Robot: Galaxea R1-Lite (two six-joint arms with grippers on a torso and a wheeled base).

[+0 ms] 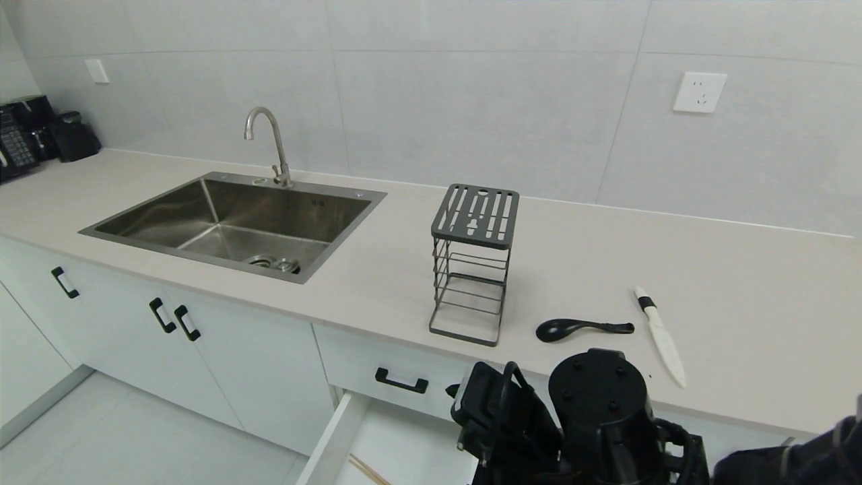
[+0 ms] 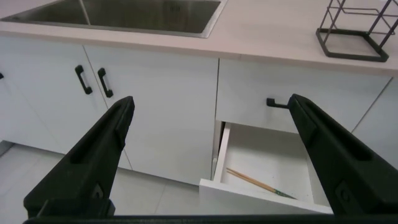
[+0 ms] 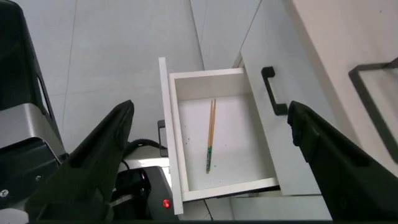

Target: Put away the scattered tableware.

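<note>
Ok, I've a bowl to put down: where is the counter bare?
Bare: the counter between sink and rack, and the wide stretch from spoon and knife back to the wall. Crowded: the front strip right of the rack, where both lie. The open drawer has room beside the chopsticks.

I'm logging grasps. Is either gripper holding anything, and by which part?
Nothing is held. The left gripper and right gripper are open and empty; the spoon and knife lie on the counter.

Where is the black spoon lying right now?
In the head view, the black spoon lies on the countertop toward the right, between the wire rack and the white knife, near the front edge.
</note>
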